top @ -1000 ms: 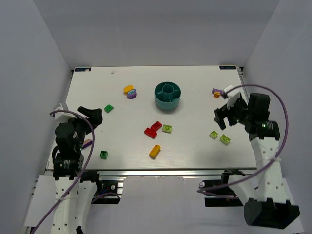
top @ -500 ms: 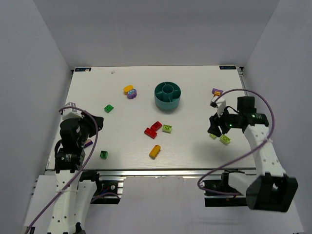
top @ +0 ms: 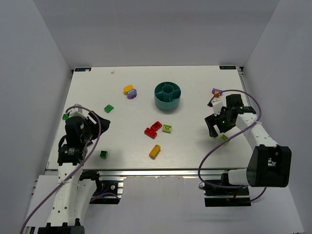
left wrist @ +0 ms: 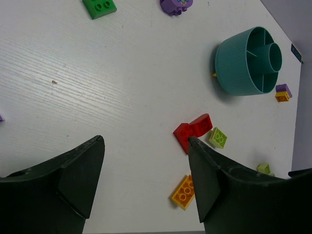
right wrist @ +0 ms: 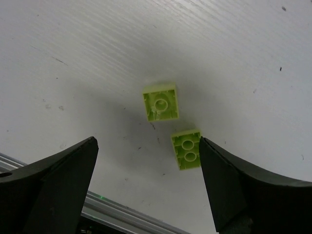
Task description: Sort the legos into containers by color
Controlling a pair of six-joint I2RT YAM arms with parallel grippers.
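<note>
Just now the pair of lime green legos lay on the worktop (top: pixel 122 131) near its right front edge. They were a square brick (right wrist: pixel 161 102) and a longer brick (right wrist: pixel 186 149), close together but not touching. The square one showed a single ring, possibly its underside; the other lay underside up.

Change noted: within the last second the right claw (right wrist: pixel 147 140) had swung in from farther back and come down over this pair. Its fingers were spread wide and gripped nothing, and both bricks lay in the gap between them. Picking up a lime brick looked like the step in hand.

The teal dish (top: pixel 168 103) stood mid-back on the worktop, well apart from the pair. No brick was visible inside it from above, so the sorting seemed barely begun.

The left claw (left wrist: pixel 145 141) had edged forward on its side. It was likewise spread and empty over bare worktop, with the red bricks (left wrist: pixel 194 130) ahead of it.
</note>
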